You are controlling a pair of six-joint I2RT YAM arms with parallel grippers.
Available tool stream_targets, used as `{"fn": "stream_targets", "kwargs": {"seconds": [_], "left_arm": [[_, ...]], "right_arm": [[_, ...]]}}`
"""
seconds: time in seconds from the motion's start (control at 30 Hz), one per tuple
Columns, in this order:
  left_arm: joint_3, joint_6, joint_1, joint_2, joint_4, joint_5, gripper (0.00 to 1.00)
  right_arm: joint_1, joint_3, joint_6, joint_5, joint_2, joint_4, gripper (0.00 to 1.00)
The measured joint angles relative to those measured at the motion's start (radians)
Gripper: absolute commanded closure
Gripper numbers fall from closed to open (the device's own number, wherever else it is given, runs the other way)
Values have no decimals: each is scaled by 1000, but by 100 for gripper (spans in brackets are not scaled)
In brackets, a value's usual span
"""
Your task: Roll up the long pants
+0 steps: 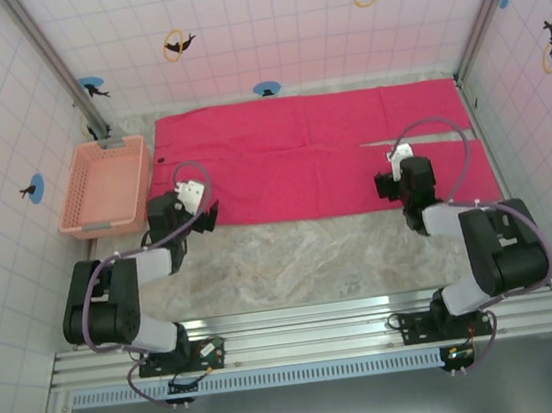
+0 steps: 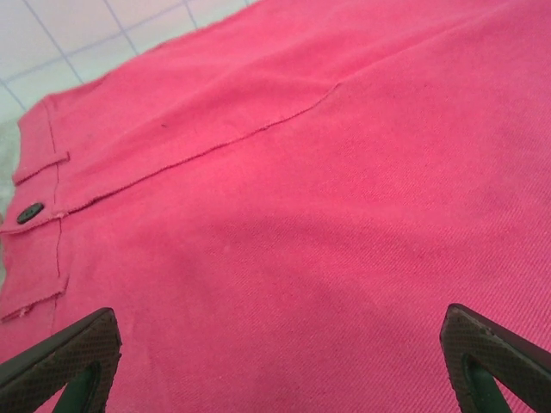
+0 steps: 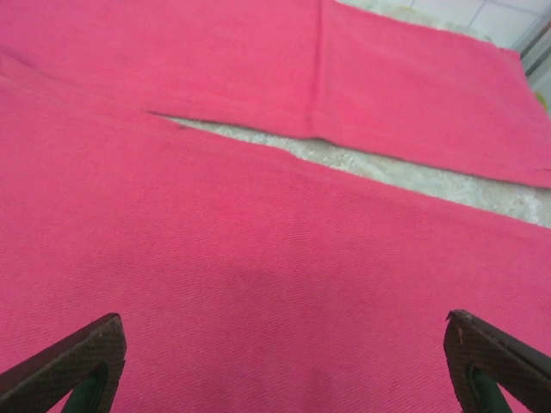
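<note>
The long pants lie flat across the far half of the table, waist at the left, both legs running right with a narrow gap between them. My left gripper hovers over the near edge by the waist, open, nothing between its fingertips; the pants with a dark button spread below it. My right gripper hangs open over the near leg's front edge. Below its fingertips lies the near leg, and farther back the slit between the legs.
A salmon-pink lattice basket stands at the left beside the waist. Tiled walls close the left, right and back. Bare marbled tabletop runs between the pants and the arm bases.
</note>
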State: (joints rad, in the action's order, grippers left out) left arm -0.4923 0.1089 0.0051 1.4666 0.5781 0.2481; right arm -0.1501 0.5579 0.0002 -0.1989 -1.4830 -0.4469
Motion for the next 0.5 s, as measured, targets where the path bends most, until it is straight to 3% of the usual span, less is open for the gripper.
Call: {"fn": "stream_targets", "kwargs": {"seconds": [0.07, 0.13, 0.23, 0.33, 0.5], "left_arm": [[-174, 23, -6, -31, -229, -39, 2], [-365, 77, -13, -58, -423, -97, 2], [-565, 246, -24, -122, -661, -145, 2], [-580, 423, -59, -200, -793, -199, 3], [-389, 628, -154, -230, -953, -245, 3]], "right_arm": [[-24, 200, -44, -2, 2, 232, 0], [-87, 404, -132, -8, 7, 437, 7], [-198, 560, -252, 6, 33, 672, 11], [-240, 578, -322, 58, 61, 867, 18], [-225, 525, -381, 58, 62, 1091, 19]]}}
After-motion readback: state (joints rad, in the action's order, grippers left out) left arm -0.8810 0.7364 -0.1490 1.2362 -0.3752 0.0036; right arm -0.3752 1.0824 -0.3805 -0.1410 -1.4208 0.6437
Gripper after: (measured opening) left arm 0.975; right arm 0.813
